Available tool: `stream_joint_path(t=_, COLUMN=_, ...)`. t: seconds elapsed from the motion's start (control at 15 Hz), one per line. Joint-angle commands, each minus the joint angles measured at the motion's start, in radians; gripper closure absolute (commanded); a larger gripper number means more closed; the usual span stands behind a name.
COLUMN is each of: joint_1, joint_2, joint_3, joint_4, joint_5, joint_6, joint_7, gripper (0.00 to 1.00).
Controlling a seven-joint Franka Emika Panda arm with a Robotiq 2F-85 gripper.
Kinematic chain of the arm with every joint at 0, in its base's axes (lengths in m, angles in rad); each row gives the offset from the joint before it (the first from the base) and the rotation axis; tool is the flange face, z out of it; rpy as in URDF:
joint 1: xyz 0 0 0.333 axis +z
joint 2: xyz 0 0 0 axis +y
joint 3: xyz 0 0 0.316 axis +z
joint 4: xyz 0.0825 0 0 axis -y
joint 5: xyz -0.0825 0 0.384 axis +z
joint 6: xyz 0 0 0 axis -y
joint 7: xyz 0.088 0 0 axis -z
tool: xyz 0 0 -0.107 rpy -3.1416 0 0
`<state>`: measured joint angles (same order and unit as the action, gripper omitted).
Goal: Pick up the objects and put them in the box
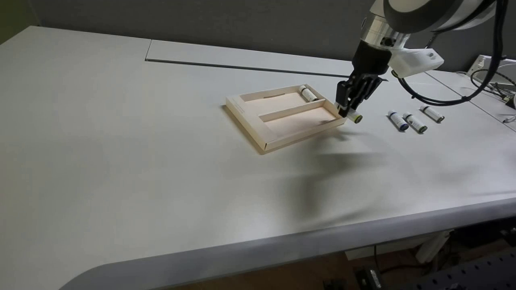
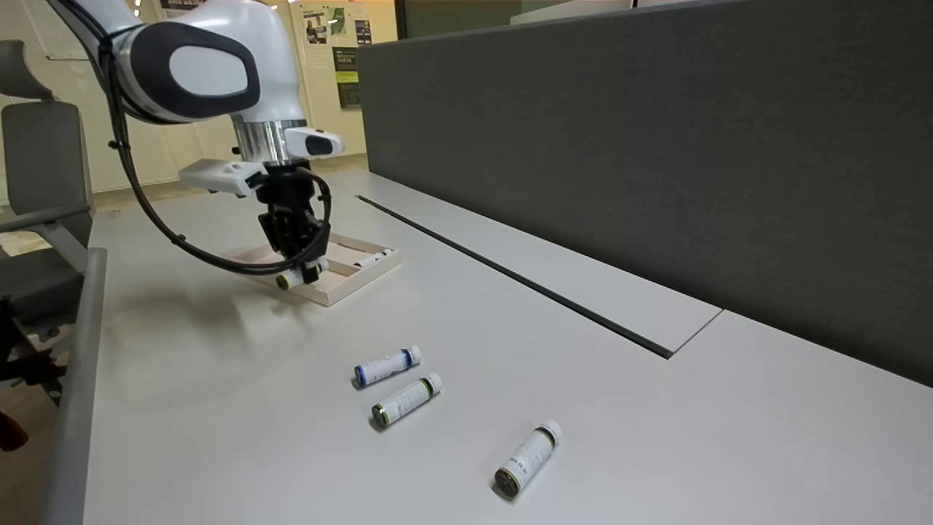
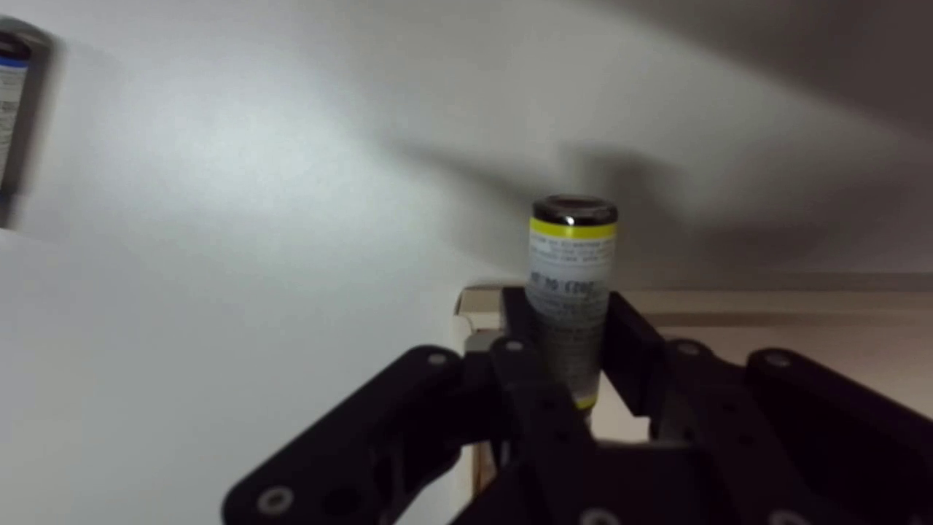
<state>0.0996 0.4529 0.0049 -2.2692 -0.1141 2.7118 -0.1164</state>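
Your gripper [image 3: 570, 321] clamps a yellow-banded bottle [image 3: 572, 262], raised near the corner of the box [image 1: 288, 125] closest to the three loose bottles [image 2: 407, 400]. Treat the task as early: one stowed bottle [image 1: 308, 94] lies in the compartment [image 1: 278, 104] farther from the front edge of the desk [image 1: 141, 169]. You apparently have the clamped one left to deposit, then the three on the desk to collect.

We've got a white table [image 1: 133, 153], grey edge [image 1: 282, 250], dark slot [image 2: 514, 277] running along it. On it we note: shallow beige tray [image 1: 250, 117]; blue-banded vial [image 2: 386, 367] lying just beside green-banded vial [image 2: 406, 402]; third vial [image 2: 528, 459] lying a bit apart; loose cables [image 1: 503, 96] at one end.
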Motion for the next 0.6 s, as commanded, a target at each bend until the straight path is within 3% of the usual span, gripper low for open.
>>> stream_joint_path(t=0.0, joint_1=-0.005, joint_2=0.029, joint_3=0.017, joint_4=0.042, joint_5=0.009, joint_6=0.007, joint_7=0.037, gripper=0.93)
stream_joint_path(t=0.53, joint_1=-0.004, joint_2=0.098, joint_3=0.013, joint_4=0.124, joint_5=0.011, joint_6=0.006, joint_7=0.036, gripper=0.93)
